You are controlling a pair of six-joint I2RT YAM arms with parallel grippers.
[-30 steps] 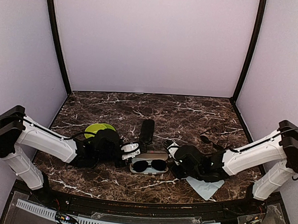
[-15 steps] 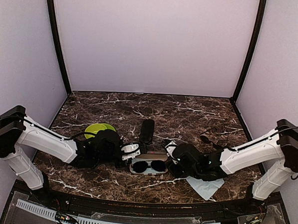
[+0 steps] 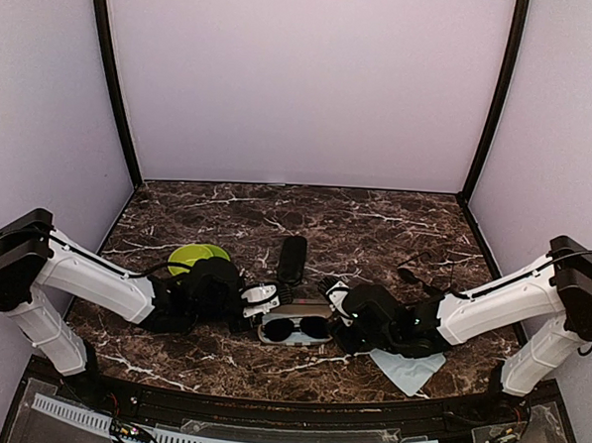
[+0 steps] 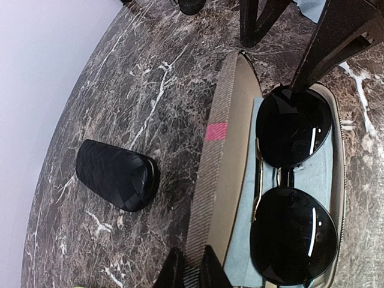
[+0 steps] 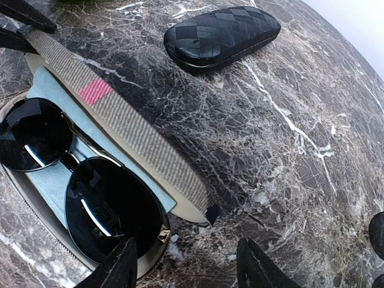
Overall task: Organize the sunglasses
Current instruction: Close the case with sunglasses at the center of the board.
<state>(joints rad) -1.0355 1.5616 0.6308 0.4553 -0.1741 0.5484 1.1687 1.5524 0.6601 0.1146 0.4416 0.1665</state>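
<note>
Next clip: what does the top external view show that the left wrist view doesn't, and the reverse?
Only top external: the whole left arm and right arm, plus a second pair of glasses lying at right. Only left wrist: the left claw pinching the striped lid, and its pink patch. Both: the sunglasses lying in the open case, and the closed black case.

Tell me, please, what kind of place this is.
Probably a robot test booth: plain lilac walls enclose a marble-look table, with a left arm and a right arm mounted at its near edge.
</note>
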